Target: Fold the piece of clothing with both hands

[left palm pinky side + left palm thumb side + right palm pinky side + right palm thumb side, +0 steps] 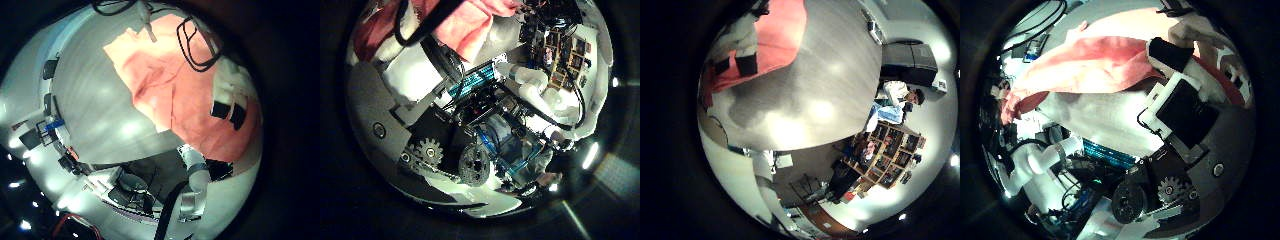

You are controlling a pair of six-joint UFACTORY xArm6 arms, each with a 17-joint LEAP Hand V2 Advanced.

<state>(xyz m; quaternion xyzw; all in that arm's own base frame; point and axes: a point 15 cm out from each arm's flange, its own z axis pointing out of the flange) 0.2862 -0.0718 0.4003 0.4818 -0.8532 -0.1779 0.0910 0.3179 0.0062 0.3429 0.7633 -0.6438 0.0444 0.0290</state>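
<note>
Grey table (120, 110), pink piece of clothing (175, 85) rumpled on it, 2 robot hands raised above.

Left little-finger palm view: clothing lies on the table, edges rumpled; a black-and-white hand (232, 98) hangs over its far part, apart from the cloth. Right thumb-side view: clothing (1090, 62) lies close under the right hand (1180, 95), whose fingers are bent and pinch the edge of the cloth. Right little-finger view: a hand (738, 48) is at the cloth (775, 40). Left hand: fingers not clear enough to tell.
</note>
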